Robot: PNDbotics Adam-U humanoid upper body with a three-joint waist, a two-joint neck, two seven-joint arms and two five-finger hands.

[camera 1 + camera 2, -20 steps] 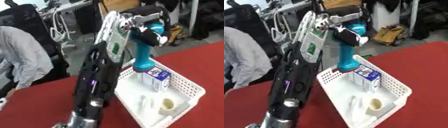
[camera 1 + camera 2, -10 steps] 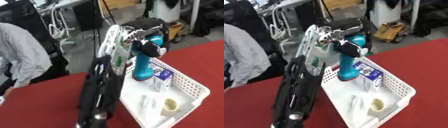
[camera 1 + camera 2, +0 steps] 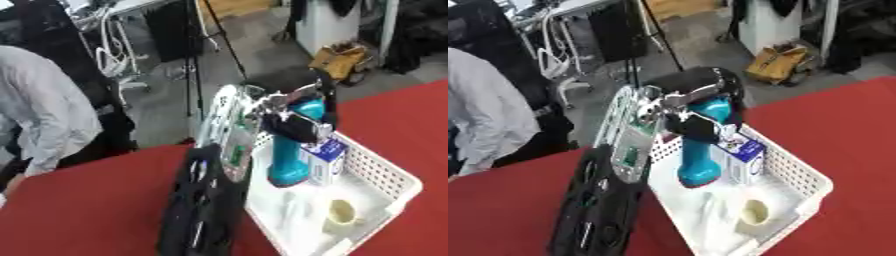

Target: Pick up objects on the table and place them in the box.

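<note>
My left hand (image 3: 293, 117) is shut on a teal and black power drill (image 3: 290, 155), holding it upright with its base down inside the white mesh box (image 3: 385, 175) on the red table. A blue and white carton (image 3: 324, 160) stands in the box right beside the drill. A pale roll of tape (image 3: 341, 212) and a white flat item (image 3: 293, 212) lie at the box's near end. My left arm (image 3: 206, 200) rises from the lower middle of the view. My right hand shows in neither view.
The red table (image 3: 87, 210) spreads left and right of the box. A person in a grey top (image 3: 44, 115) bends at the table's far left edge. Beyond the table stand a tripod, chairs and a tan bag (image 3: 337, 60) on the floor.
My left hand has lowered the drill from above the box down into it beside the carton. The rest of the picture has hardly shifted.
</note>
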